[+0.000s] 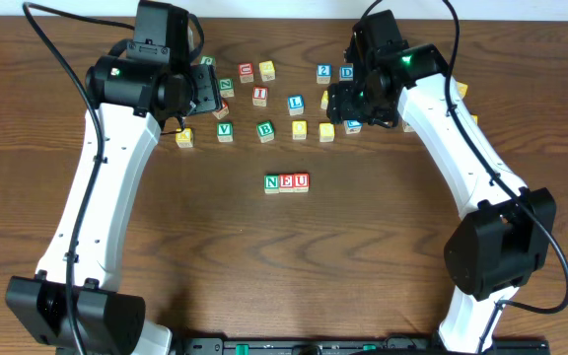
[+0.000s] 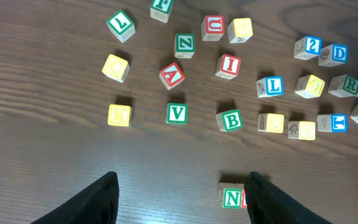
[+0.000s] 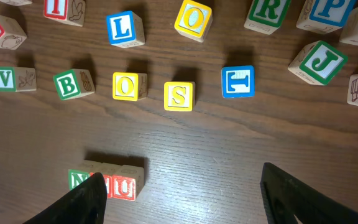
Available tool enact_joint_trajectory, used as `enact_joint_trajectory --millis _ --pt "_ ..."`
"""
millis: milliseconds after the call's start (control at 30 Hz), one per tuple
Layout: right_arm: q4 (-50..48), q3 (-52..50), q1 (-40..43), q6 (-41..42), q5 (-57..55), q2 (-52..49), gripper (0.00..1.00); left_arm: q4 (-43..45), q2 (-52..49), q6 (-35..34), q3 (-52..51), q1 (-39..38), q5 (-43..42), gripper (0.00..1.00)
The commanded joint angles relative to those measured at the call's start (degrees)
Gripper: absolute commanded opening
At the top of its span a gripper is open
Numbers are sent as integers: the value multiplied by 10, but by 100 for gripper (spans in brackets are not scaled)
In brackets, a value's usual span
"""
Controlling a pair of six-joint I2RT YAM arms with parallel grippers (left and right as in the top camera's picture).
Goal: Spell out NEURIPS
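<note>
Hovering over a dark wooden table (image 1: 383,247), two white robot arms hang their pincers above a scatter of small wooden letter cubes. The left gripper (image 2: 182,186) has its two black fingers spread well apart, with nothing held between them, so it is open and empty. The right gripper (image 3: 182,177) is also wide open and holds nothing. Near the middle of the table three cubes touch in a straight row that reads NEU: a green N cube (image 1: 272,182), an E cube (image 1: 287,182) and a red U cube (image 1: 302,181). Both pincers are apart from this row. The other letters of the word lie loose in the scatter farther back. A red I cube (image 2: 227,65) sits among the central cubes, just above a green B cube (image 2: 232,120). A green R cube (image 3: 267,12) lies at the far edge of the right wrist view, just beside a blue P cube (image 3: 325,12). A yellow S cube (image 3: 179,95) sits just right of a yellow O cube (image 3: 128,86). Nearby lie a blue L cube (image 3: 124,28) and a tilted green J cube (image 3: 322,61).
</note>
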State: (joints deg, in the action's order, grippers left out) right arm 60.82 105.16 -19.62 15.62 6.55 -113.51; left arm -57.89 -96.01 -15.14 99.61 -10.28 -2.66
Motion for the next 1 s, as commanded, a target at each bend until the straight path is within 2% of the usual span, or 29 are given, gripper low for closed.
enact_joint_trajectory --millis 0,567,800,967 --pt "0 10 2 -9 -6 0 75 -1 5 5 -4 2 3 64" --pt "-21 10 2 -9 -7 0 77 1 3 3 -12 2 3 64" --pt "-24 10 2 -9 -7 0 84 4 -8 2 -12 2 3 64" --pt "-23 10 2 -9 -6 0 85 4 -10 2 -12 2 3 77"
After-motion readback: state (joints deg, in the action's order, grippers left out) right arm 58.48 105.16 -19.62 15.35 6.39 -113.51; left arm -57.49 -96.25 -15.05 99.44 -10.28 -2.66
